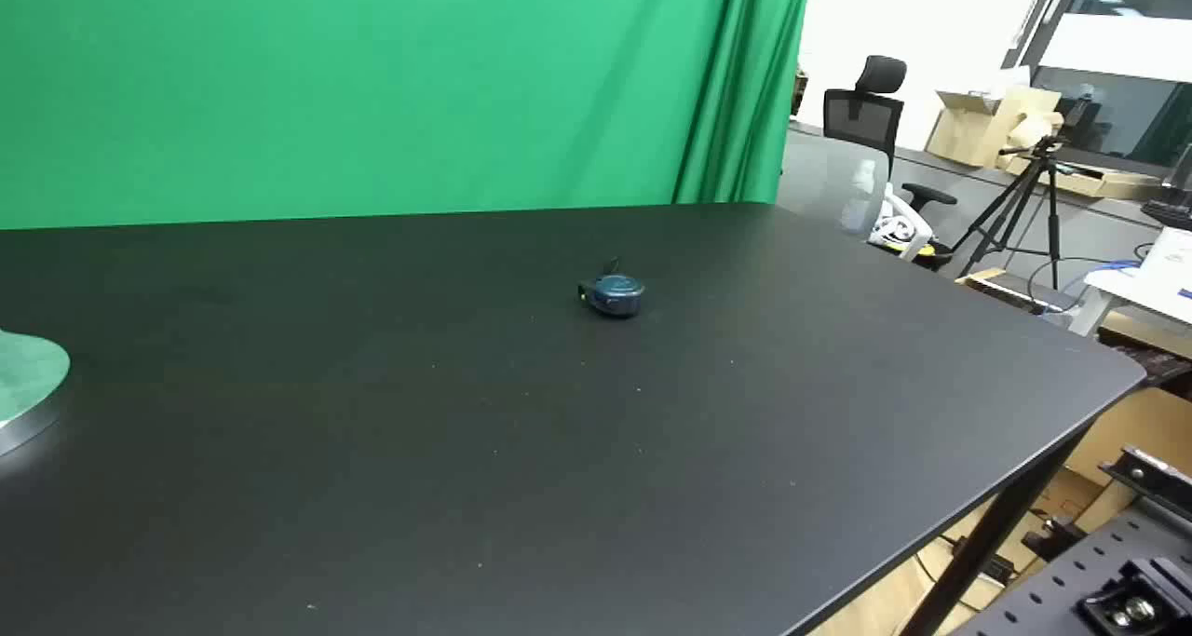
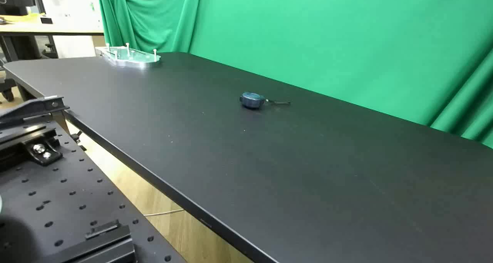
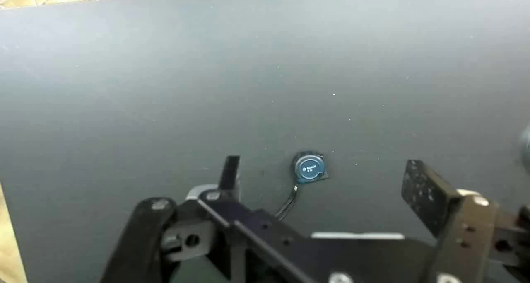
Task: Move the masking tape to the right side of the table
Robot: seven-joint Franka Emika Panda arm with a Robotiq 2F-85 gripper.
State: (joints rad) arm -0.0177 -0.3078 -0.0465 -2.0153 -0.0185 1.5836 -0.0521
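Claw (image 3: 322, 169) is wide, but tape meas. (image 3: 310, 168) on desk (image 1: 512, 487), in from far edge (image 1: 391, 222), could twist mid-grab b/c strap (image 3: 289, 202) might snag.

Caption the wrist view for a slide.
Open, black two-fingered gripper over a flat, matte black tabletop, where a rounded blue tape measure lies.
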